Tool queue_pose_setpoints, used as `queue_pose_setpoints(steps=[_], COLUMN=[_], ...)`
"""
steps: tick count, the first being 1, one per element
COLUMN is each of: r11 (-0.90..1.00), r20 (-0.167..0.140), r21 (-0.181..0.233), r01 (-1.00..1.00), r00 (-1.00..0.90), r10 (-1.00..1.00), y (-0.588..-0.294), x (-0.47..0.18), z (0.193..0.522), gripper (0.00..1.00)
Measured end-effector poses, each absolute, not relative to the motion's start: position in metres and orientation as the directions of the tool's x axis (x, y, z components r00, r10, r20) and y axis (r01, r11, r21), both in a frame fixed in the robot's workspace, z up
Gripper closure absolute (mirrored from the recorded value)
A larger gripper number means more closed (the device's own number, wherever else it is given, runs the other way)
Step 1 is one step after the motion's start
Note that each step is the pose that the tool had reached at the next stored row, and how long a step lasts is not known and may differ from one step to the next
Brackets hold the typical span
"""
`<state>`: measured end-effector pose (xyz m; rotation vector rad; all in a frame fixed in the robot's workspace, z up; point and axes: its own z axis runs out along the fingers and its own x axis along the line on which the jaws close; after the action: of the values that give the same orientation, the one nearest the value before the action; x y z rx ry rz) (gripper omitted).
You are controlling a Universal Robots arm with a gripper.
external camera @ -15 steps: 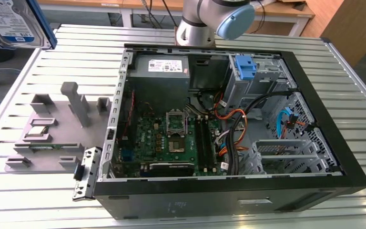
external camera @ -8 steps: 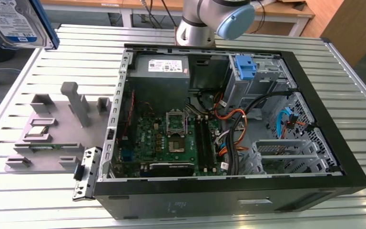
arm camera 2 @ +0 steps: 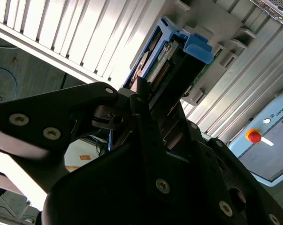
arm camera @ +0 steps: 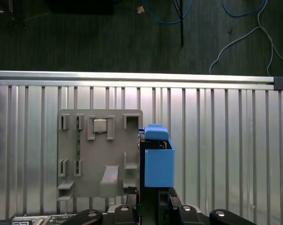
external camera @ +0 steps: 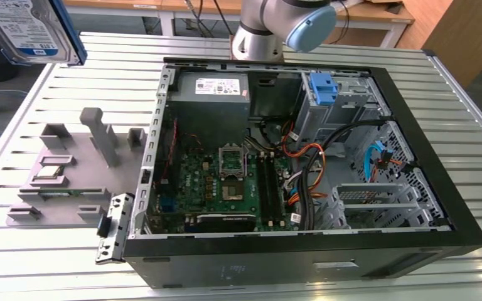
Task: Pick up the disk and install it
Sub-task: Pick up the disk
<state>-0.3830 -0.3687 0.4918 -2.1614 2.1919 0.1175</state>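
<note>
The disk point(external camera: 30, 28) hangs in the upper left of the exterior view, above the table point(external camera: 476, 157), label facing out. In the second wrist view the gripper point(arm camera 2: 143, 101) is clenched on its blue-framed edge. I judge this carry needs a firm, level hold, kept clear of the case point(external camera: 308, 257) wall. There is one disk, one grey holder point(external camera: 53, 213), one open case and one blue bracket point(external camera: 323, 88).

slatted metal table point(external camera: 107, 59) | open computer case point(external camera: 266, 258) | grey parts holder point(external camera: 95, 135)
</note>
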Motion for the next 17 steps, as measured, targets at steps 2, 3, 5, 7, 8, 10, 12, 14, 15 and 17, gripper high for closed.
queue_pose_setpoints(steps=[2, 3, 5, 7, 8, 10, 12, 14, 15, 17], r11=[0.013, 0.013, 0.013, 0.013, 0.013, 0.013, 0.013, 0.013, 0.013, 0.013], r20=[-0.097, -0.097, -0.097, -0.097, -0.097, -0.097, -0.097, -0.097, -0.097, -0.097], r21=[0.012, 0.012, 0.012, 0.012, 0.012, 0.012, 0.012, 0.013, 0.012, 0.013], r01=[-1.0, -1.0, -1.0, -1.0, -1.0, -1.0, -1.0, -1.0, -1.0, -1.0], r00=[-0.014, -0.015, -0.015, -0.015, -0.015, -0.015, -0.015, -0.015, -0.015, -0.015], r10=[-0.995, -0.995, -0.995, -0.995, -0.995, -0.995, -0.995, -0.995, -0.995, -0.995], y=[-0.369, -0.369, -0.369, -0.369, -0.369, -0.369, -0.369, -0.369, -0.369, -0.369], x=[-0.379, -0.378, -0.374, -0.371, -0.37, -0.367, -0.365, -0.363, -0.362, -0.36], z=[0.492, 0.492, 0.492, 0.492, 0.492, 0.492, 0.492, 0.492, 0.492, 0.492], gripper=[0.65, 0.65, 0.65, 0.65, 0.65, 0.65, 0.65, 0.65, 0.65, 0.65])
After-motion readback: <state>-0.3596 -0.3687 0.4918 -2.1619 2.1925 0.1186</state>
